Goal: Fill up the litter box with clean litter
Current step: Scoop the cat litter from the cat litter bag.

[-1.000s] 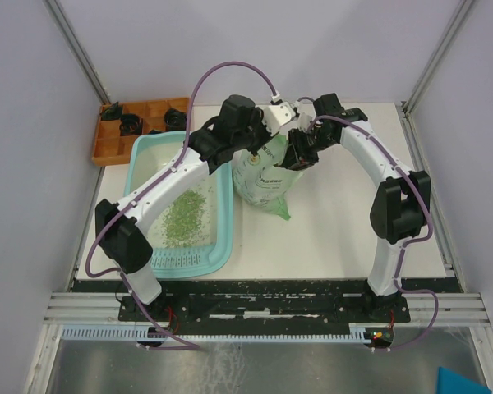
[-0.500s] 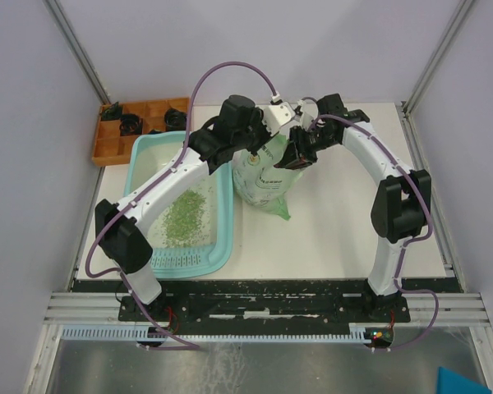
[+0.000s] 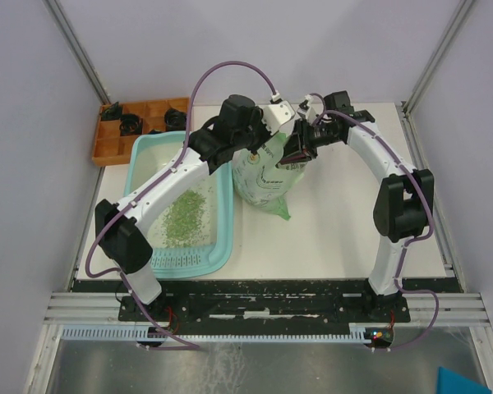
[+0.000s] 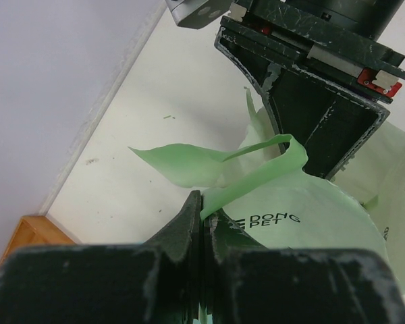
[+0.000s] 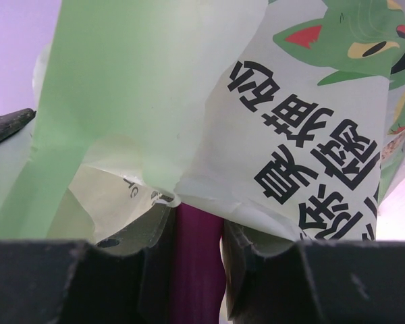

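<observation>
The light-teal litter box point(image 3: 141, 168) lies at the left, with a patch of green clean litter point(image 3: 183, 217) on its floor. Beside it stands a pale green printed bag point(image 3: 267, 185). My left gripper point(image 3: 273, 131) is shut on the bag's torn top edge point(image 4: 250, 182); in the left wrist view the jaws point(image 4: 204, 206) pinch the thin film. My right gripper point(image 3: 298, 152) is at the bag's mouth, shut on a magenta scoop handle point(image 5: 197, 270) that runs between its fingers point(image 5: 197, 219). The scoop's bowl is hidden behind the bag point(image 5: 290, 101).
An orange compartment tray point(image 3: 115, 152) with black parts in it sits at the back left, touching the litter box's far end. Pale grey walls close in the table on the left, back and right. The right arm's black body point(image 4: 317, 128) looms close over the bag.
The right wrist has shifted slightly up and back at the bag's mouth. The left arm, bag and litter box have not moved.
</observation>
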`<state>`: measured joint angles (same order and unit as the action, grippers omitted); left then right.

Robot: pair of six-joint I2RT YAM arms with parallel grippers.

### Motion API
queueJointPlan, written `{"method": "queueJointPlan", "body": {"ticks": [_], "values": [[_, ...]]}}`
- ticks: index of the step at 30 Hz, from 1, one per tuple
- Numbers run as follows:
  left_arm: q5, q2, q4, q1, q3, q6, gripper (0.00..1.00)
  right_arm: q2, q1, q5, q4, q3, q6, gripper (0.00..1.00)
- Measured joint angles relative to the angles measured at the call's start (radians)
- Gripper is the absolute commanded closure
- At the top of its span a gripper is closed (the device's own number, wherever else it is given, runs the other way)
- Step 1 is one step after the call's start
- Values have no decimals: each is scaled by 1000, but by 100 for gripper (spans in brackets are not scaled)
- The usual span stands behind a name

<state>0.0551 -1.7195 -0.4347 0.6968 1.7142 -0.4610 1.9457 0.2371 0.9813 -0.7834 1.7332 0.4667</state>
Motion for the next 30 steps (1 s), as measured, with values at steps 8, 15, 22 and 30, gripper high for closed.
{"method": "queueJointPlan", "body": {"ticks": [8,15,22,30], "values": [[-3,0,10,0,-5,0,97,-2,-21,45,29,-26,24,98],[-17,16,30,0,-31,0,94,-24,-54,97,15,-31,-13,98],[-28,61,39,0,-77,0,82,-58,-77,128,-79,-30,-130,98],[-29,127,109,5,-101,23,68,-67,-103,140,-208,-30,-261,98]]}}
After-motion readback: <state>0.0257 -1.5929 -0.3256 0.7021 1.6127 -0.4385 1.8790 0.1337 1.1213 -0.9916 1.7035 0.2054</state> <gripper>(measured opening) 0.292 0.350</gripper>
